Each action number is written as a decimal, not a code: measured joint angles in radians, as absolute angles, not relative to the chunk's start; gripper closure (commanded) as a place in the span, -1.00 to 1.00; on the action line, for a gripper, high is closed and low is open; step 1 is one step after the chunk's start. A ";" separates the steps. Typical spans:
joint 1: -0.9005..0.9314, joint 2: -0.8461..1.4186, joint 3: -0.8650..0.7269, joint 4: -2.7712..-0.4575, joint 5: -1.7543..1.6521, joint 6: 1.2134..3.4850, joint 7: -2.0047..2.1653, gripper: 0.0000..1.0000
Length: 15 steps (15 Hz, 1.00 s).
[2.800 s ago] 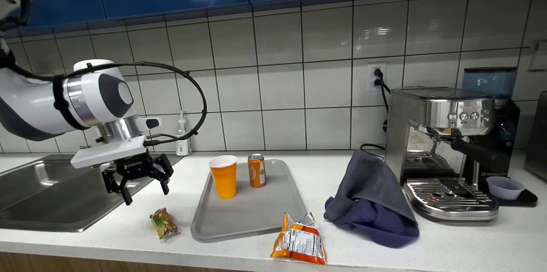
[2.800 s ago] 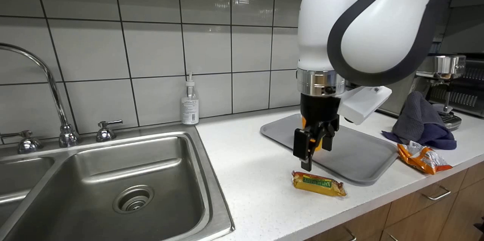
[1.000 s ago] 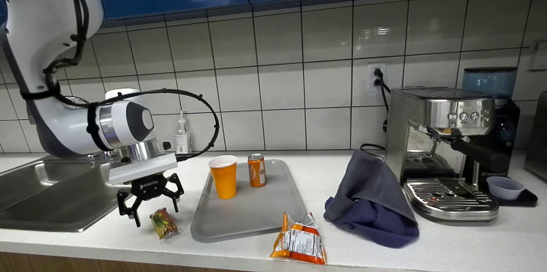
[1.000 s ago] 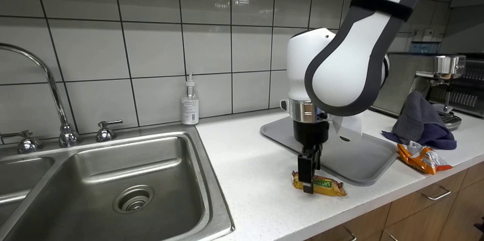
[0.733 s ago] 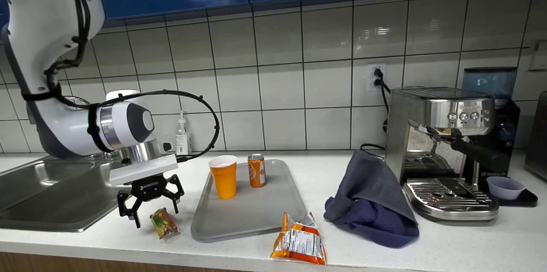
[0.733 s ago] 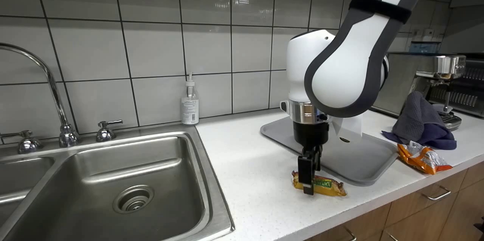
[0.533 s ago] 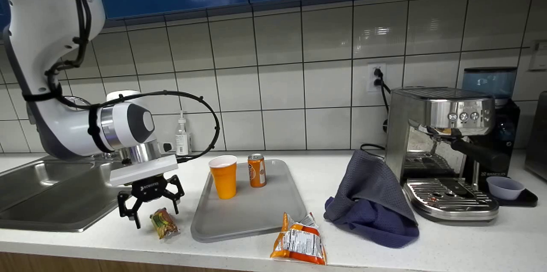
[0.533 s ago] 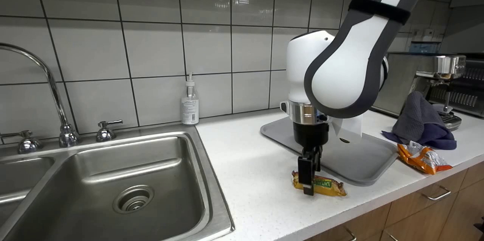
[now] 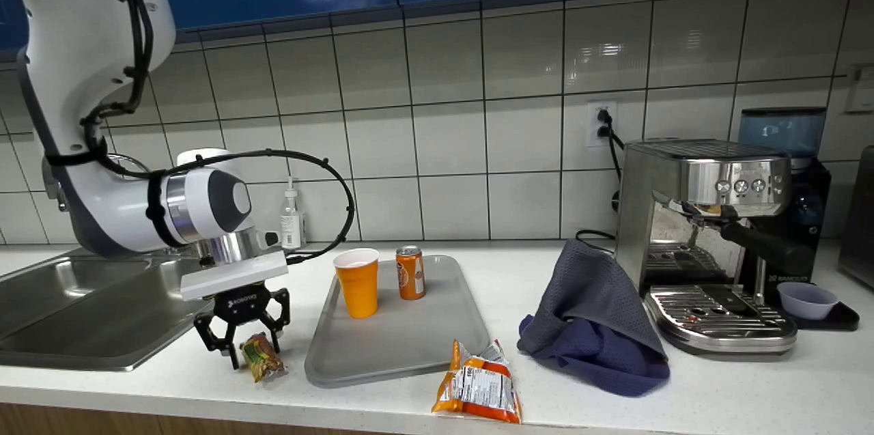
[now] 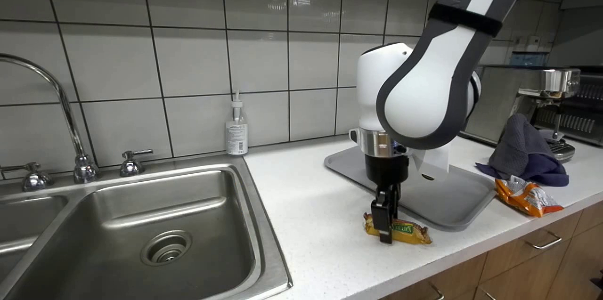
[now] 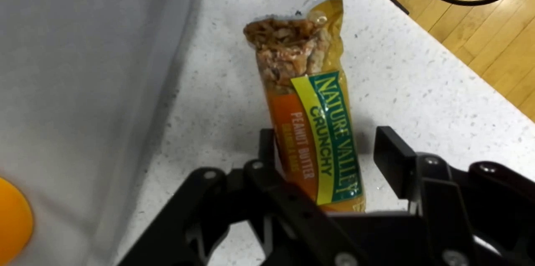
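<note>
A wrapped granola bar (image 11: 311,103) with a green, yellow and orange label lies on the white counter. It also shows in both exterior views (image 9: 262,361) (image 10: 412,233). My gripper (image 11: 328,149) is low over the counter, with its fingers on either side of the bar. In the wrist view the left finger is close against the bar's orange side; I cannot tell if it touches. A gap shows between the right finger and the bar. The gripper (image 9: 256,356) is partly open, and it hides part of the bar in an exterior view (image 10: 386,236).
A grey tray (image 9: 423,346) holds an orange cup (image 9: 359,288) and an orange can (image 9: 410,274). An orange snack bag (image 9: 481,384), a blue-grey towel (image 9: 590,326) and an espresso machine (image 9: 703,216) stand beyond it. A steel sink (image 10: 188,224) and a soap bottle (image 10: 236,130) are on the other side.
My gripper has come down from above the counter to the granola bar. Over the last half second its fingers have moved closer together around the bar. The bar lies where it was.
</note>
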<state>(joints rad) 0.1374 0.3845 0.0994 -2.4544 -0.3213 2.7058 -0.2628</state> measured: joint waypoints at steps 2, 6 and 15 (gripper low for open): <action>0.129 0.391 0.106 -2.447 -0.303 2.706 -0.274 0.64; 0.123 0.395 0.113 -2.439 -0.289 2.706 -0.292 0.66; 0.123 0.356 0.131 -2.438 -0.289 2.706 -0.293 0.66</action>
<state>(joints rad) 0.1230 0.3563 0.1307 -2.4376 -0.2888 2.7058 -0.2930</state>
